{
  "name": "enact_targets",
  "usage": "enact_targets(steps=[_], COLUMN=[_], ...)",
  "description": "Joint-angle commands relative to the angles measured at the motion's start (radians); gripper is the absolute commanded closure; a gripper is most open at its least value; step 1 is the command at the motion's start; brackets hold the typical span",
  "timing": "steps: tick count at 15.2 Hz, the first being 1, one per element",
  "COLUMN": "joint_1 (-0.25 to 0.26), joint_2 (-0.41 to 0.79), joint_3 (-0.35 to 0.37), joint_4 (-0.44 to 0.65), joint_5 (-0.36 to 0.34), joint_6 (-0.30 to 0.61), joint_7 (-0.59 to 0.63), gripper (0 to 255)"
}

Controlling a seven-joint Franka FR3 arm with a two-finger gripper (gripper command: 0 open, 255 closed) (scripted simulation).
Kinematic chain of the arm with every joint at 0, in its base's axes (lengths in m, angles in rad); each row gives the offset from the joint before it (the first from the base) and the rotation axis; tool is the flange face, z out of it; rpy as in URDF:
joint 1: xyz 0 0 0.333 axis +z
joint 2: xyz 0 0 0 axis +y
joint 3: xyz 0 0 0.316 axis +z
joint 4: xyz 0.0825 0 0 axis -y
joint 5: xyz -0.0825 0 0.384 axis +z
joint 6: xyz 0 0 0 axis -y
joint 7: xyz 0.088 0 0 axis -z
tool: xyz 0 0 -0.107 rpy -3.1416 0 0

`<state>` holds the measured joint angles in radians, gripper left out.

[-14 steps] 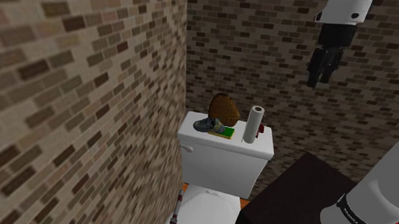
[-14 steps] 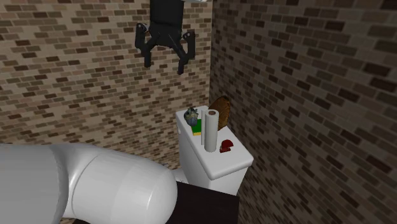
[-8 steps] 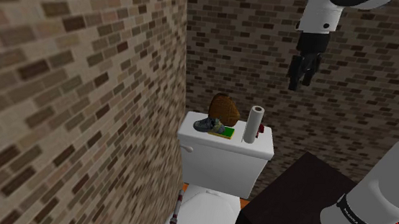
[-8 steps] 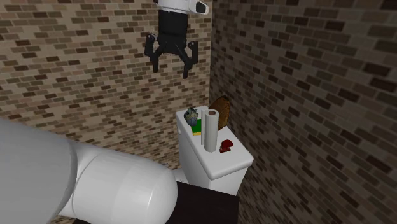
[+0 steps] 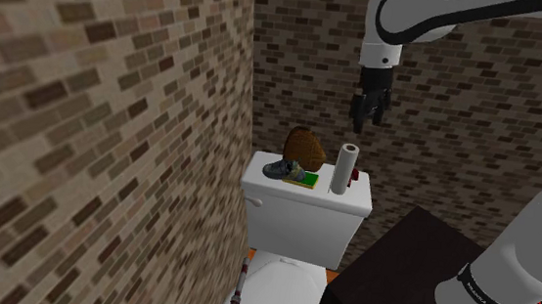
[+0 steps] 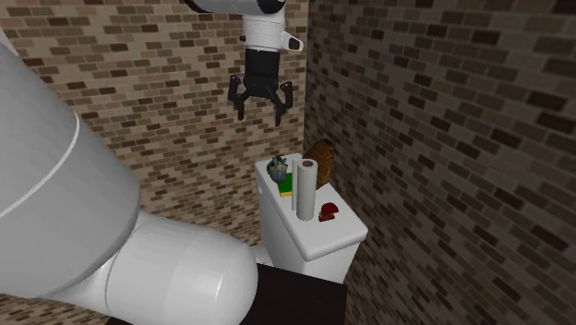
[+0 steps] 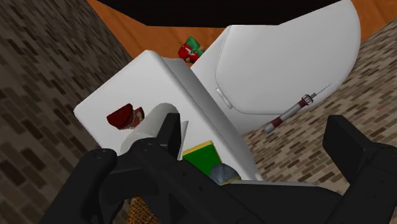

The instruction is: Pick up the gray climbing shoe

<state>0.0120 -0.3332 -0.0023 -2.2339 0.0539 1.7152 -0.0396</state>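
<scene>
The gray climbing shoe (image 5: 280,167) is a small gray-blue lump with darker patches. It lies on the toilet tank lid (image 5: 296,191) toward the shoulder view's left end, just beside a green pad (image 5: 307,181). Its long axis seems to run along the lid, but the toe end cannot be told. The gripper (image 6: 260,117) hangs well above, near the paper roll (image 5: 344,169). The second exterior view shows its fingers spread and empty, while the shoulder view sees it edge-on. The wrist view adds a red-and-green object (image 7: 189,48) on the orange floor.
</scene>
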Motion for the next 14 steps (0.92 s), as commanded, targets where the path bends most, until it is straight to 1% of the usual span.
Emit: enact_targets(steps=[1,8,14], joint_1=[0.002,0.012,0.025], joint_2=[0.08,0.357,0.601], joint_3=[0.004,0.021,0.027], joint_4=[0.038,0.197,0.384], joint_5=[-0.007,-0.037,-0.07], joint_6=[0.033,0.121,0.15], joint_7=[-0.001,0.008,0.019], gripper=[0,0,0])
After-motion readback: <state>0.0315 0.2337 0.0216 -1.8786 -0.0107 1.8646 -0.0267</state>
